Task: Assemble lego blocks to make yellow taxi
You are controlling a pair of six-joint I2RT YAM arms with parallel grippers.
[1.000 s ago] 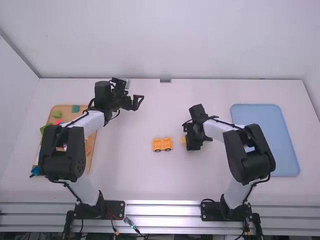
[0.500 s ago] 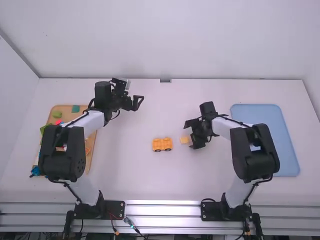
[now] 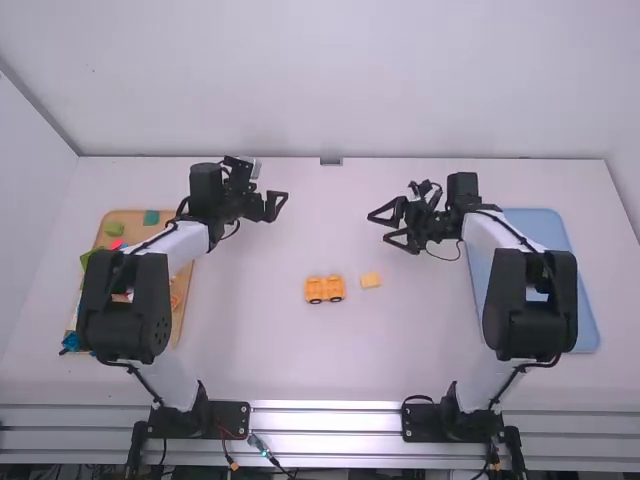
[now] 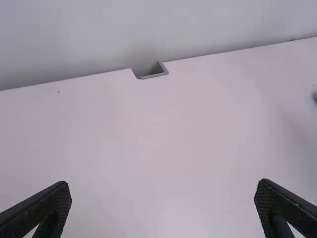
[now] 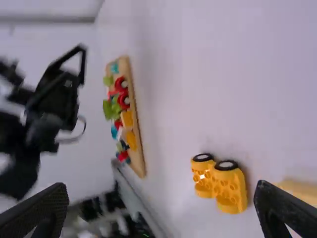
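Right gripper [image 3: 378,228]: fingers wide apart, empty. Loose yellow block [image 3: 371,281] lies baseward of them, long axis seemingly side to side; right arm nearer. Wheeled yellow piece [image 3: 324,289] just beside block, toward left arm's side; the likely obstacle if right fingers straddle block next. Left gripper [image 3: 279,206]: fingers also apart, empty. Parts board [image 3: 132,218] outward of them, partly under left arm.

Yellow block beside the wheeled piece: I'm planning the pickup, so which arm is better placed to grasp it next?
Right, most likely. The right gripper is open and nearer the yellow block, which lies on the right arm's side of the wheeled piece. The left gripper is open too, but farther off.
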